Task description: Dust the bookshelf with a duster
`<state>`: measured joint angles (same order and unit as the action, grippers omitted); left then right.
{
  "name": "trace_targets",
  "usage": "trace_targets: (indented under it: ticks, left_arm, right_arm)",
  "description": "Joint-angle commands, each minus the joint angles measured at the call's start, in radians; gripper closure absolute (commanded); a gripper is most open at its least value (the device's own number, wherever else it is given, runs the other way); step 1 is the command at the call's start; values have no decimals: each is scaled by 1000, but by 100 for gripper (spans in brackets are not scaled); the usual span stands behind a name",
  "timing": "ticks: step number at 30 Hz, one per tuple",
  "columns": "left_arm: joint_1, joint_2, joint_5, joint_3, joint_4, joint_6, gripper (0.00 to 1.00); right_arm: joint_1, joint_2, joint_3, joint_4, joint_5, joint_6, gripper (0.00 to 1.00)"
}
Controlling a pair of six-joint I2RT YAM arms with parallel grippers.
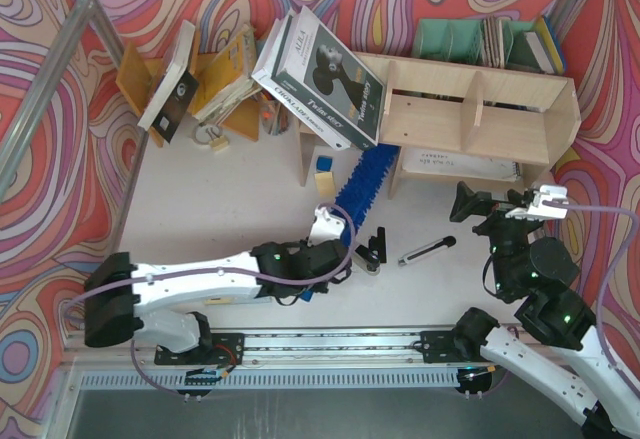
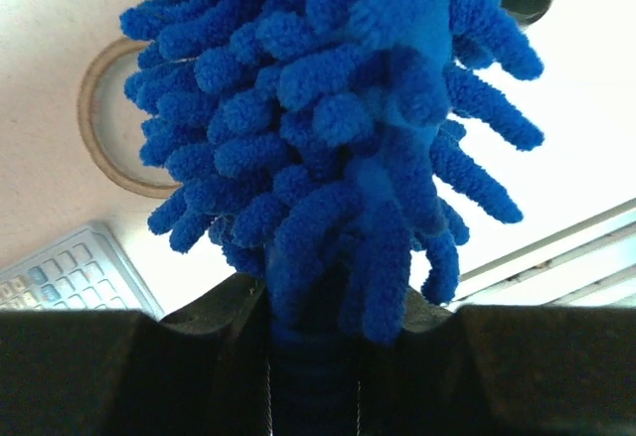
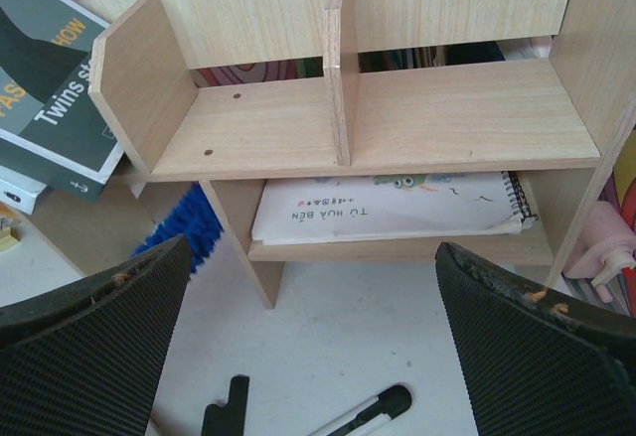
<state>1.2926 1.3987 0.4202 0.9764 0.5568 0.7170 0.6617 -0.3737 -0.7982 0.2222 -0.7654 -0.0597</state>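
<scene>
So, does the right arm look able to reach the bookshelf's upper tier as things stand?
Probably yes. The right fingers stand open facing the bookshelf head-on, and nothing stands between them and its upper tier; the small black-and-silver tool lies low on the table.

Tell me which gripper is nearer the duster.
Left. The left gripper is shut on the handle end of the duster; the right gripper hangs open off to the right, in front of the bookshelf, apart from the duster.

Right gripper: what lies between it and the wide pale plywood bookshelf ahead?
Only white tabletop with a couple of small tools on it separates the right gripper from the bookshelf, as the right wrist view shows.
</scene>
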Motion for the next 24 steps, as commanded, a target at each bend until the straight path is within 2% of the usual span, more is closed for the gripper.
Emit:
trace_targets:
  ticks: [1,7,19,24]
  left_arm:
    - [3,-134,90,6,-33,-21,100]
    - [4,-169,105,-1,-26,-22,100]
    - [3,78,-29,48,-26,-30,100]
    - [4,64,-7,41,-19,-25,100]
  right_arm:
    - [4,17,4,-5,-5,1,1]
    - [4,13,2,-6,-4,2,1]
    - [4,14,4,-3,-5,1,1]
    - [4,16,5,-3,-5,1,1]
